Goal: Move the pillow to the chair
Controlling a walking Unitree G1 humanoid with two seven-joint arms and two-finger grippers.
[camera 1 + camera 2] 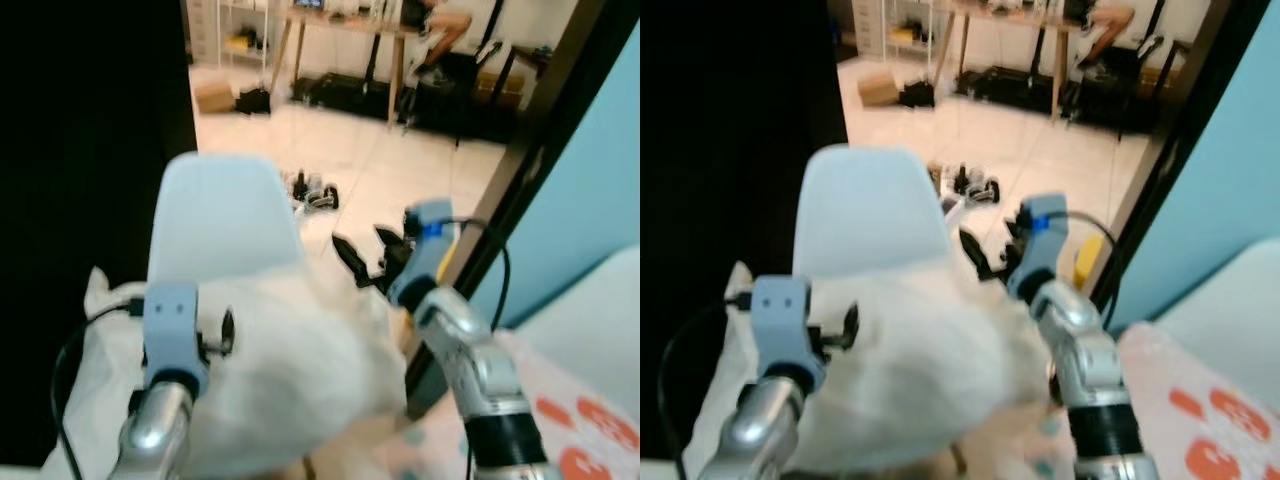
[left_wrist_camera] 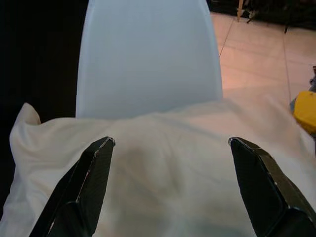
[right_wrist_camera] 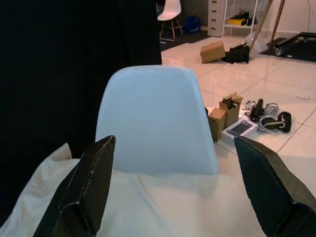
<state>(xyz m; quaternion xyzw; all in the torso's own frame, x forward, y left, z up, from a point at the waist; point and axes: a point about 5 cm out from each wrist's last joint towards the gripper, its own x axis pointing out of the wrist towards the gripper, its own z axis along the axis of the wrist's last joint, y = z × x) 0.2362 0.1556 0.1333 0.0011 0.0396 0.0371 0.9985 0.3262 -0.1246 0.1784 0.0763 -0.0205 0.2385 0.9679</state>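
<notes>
The pillow (image 2: 163, 168) lies on the chair (image 3: 155, 118) seat, against the backrest. Left gripper (image 2: 170, 185) and right gripper (image 3: 173, 185) hover above, fingers apart. Advice: withdraw both straight up, avoiding snagging fabric.

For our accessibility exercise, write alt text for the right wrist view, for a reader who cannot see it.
A pale blue plastic chair back rises behind a soft white fabric pillow, framed by the right hand's two wide-open black fingers. Beyond lie small cardboard boxes on a glossy tiled floor.
</notes>
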